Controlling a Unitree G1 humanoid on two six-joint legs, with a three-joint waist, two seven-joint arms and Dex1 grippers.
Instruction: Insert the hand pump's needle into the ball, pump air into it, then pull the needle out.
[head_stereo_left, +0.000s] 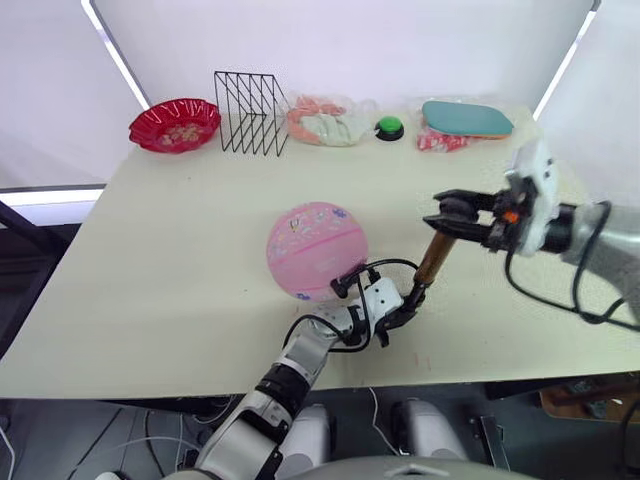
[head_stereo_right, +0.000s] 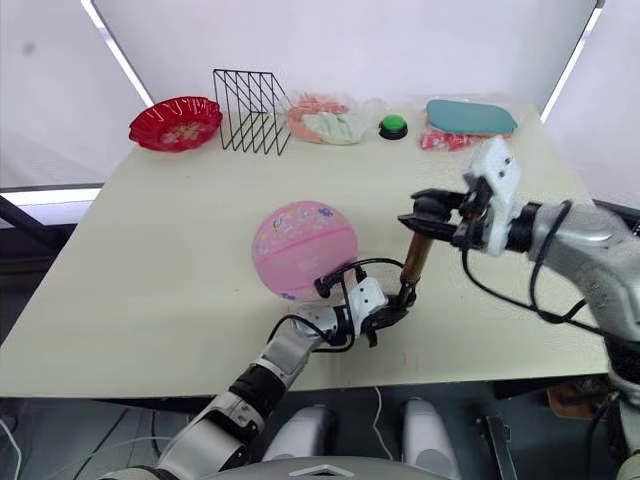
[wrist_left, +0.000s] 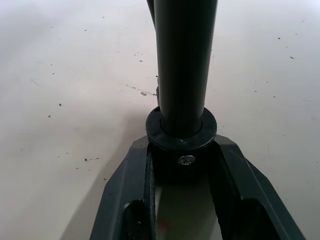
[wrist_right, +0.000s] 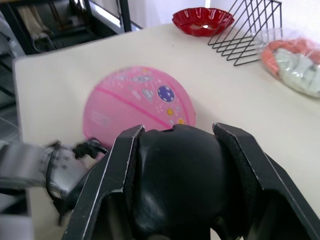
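head views: the hand pump (head_stereo_left: 436, 256) stands nearly upright just right of the round ball (head_stereo_left: 316, 250), top tilted a bit to the right. left gripper (head_stereo_left: 404, 308) clamps its base, right gripper (head_stereo_left: 442, 222) pinches the handle.

left wrist: fingers (wrist_left: 125, 195) hug the base collar.

right wrist: ball prints, no readable writing.

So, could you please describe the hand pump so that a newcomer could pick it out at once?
On the beige table, look just right of the pink ball, near the front edge. The hand pump stands tilted between the left gripper at its base and the right gripper on its handle. It is the sole slim gold cylinder there.
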